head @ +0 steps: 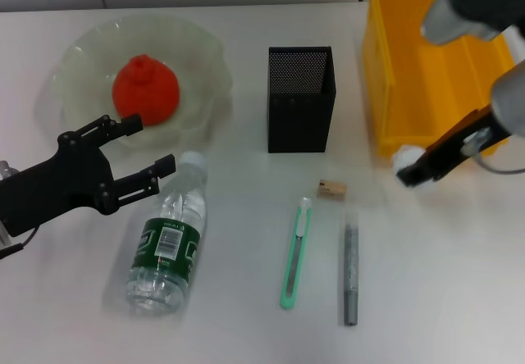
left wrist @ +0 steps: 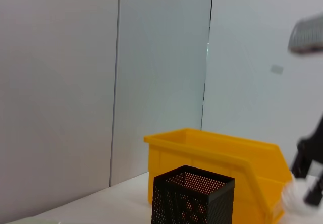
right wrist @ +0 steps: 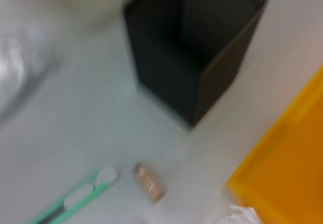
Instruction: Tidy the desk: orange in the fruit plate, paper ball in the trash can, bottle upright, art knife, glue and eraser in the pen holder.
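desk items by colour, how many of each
red-orange: 1, orange
pale green: 1, fruit plate
black: 1, pen holder
yellow: 1, trash can
clear: 1, bottle
mint-green: 1, art knife
grey: 1, glue
tan: 1, eraser
white: 1, paper ball
total: 9

The trash can [head: 426, 77] runs off the head view's top edge, its far corner covered by the right arm above the right gripper [head: 410, 167], whose tips hide most of a white lump, likely the paper ball [head: 404, 157]. In the right wrist view, the pen holder [right wrist: 197, 52], eraser [right wrist: 149, 182] and art knife [right wrist: 75, 201] beyond that gripper are smeared.
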`<state>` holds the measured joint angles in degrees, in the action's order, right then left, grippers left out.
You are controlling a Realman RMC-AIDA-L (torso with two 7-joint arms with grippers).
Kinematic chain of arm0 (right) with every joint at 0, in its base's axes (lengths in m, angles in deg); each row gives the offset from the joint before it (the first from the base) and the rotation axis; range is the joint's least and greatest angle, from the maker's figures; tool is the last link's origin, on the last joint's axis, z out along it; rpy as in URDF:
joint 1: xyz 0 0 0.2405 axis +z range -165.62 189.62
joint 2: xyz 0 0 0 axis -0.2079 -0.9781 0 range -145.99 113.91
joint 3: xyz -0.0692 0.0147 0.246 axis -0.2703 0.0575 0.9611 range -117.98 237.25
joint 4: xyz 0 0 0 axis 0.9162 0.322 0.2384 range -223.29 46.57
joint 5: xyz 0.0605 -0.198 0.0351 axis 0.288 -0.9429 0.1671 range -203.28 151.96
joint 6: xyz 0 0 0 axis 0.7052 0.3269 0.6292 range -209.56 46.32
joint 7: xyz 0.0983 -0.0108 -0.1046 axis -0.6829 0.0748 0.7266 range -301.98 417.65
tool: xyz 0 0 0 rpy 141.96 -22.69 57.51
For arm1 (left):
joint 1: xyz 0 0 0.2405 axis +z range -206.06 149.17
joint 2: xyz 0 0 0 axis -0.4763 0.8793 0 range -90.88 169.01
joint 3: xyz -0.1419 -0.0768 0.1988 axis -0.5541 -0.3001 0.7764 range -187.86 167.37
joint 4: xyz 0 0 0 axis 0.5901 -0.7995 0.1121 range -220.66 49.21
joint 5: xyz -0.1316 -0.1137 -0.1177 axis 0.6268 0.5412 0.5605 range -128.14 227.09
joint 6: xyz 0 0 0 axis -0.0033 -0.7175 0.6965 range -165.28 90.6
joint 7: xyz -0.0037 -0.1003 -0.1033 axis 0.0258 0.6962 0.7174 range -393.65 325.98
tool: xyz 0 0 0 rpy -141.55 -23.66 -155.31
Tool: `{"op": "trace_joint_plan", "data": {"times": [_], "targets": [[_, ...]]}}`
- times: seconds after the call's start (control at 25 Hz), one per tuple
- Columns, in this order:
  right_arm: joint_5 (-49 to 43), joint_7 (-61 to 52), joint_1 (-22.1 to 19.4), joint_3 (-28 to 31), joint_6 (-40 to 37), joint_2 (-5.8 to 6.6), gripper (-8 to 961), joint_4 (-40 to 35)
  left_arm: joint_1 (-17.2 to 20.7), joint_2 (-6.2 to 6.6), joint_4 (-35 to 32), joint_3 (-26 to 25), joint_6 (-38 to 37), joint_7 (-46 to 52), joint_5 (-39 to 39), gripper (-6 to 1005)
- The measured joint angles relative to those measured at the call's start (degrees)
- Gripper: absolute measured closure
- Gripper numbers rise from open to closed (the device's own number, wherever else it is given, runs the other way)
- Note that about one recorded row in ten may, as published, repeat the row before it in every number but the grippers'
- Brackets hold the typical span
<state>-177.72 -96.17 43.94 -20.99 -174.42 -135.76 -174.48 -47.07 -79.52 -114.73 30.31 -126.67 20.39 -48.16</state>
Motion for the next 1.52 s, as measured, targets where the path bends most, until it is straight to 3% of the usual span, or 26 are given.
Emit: {"op": "trace_joint_plan", "data": {"times": [0.16,0.32,0.36,0.56,0.76,0.92,0.96,1.04,1.08,1.12,1.24,1.28,1.32,1.36,1.4,1.48,1.52], "targets": [[0.12,0.47,-0.56,8.17,-2.48,0.10,497,-8.84,0.13,0.02,-0.05,-0.22,-0.12,-0.01,0.00,196],[-0.21,2.56,-0.24,14.44,0.24,0.35,496,-9.49,0.16,0.02,-0.08,-0.23,-0.48,-0.03,-0.01,196],[-0.13,4.12,-0.15,17.26,4.15,0.42,496,-7.84,0.17,0.02,-0.09,-0.23,-1.06,-0.03,0.00,196],[0.03,5.80,-0.04,17.80,15.07,0.44,412,0.44,0.18,0.02,-0.09,-0.13,-2.34,0.72,0.44,196],[2.66,6.93,-0.29,17.98,18.01,0.40,327,3.36,0.20,0.02,-0.28,0.12,-3.58,1.45,0.39,197],[11.04,10.87,-2.88,19.23,18.37,0.43,157,1.98,0.31,0.06,-1.07,0.28,-5.86,3.98,0.17,201],[18.69,15.35,-5.00,20.44,18.50,0.48,115,1.64,1.00,-0.10,-4.18,0.66,-7.04,8.24,0.08,203],[23.35,19.00,-6.52,21.00,18.48,0.49,111,1.64,1.48,-0.29,-6.55,1.47,-7.12,10.70,-0.04,207],[31.73,26.39,-9.67,21.53,18.24,0.45,109,2.07,2.69,-0.56,-11.28,4.15,-6.86,14.95,0.46,209],[36.18,30.51,-11.50,21.50,18.05,0.39,107,2.60,2.69,-0.56,-11.28,4.15,-6.86,14.95,0.46,211],[44.95,39.44,-15.52,21.17,16.96,0.18,101,4.56,4.66,-0.59,-17.51,7.93,-5.42,20.38,2.86,218],[52.71,48.39,-18.47,20.70,14.98,0.13,99,7.89,6.45,-0.59,-23.37,11.64,-2.46,25.55,3.60,220],[52.71,48.39,-18.47,20.70,14.98,0.13,99,7.89,6.45,-0.59,-23.37,11.64,-2.46,25.55,3.60,222],[59.26,57.50,-20.64,20.50,11.42,0.20,99,13.84,8.88,-0.58,-29.89,17.06,3.09,31.21,3.44,224],[59.26,57.50,-20.64,20.50,11.42,0.20,99,13.84,8.88,-0.58,-29.89,17.06,3.09,31.21,3.44,226],[62.83,66.55,-21.72,20.83,7.07,0.28,99,21.29,13.61,-0.30,-41.07,27.37,12.70,39.35,2.35,230],[62.83,66.55,-21.72,20.83,7.07,0.28,99,21.29,13.61,-0.30,-41.07,27.37,12.70,39.35,2.35,232]]}}
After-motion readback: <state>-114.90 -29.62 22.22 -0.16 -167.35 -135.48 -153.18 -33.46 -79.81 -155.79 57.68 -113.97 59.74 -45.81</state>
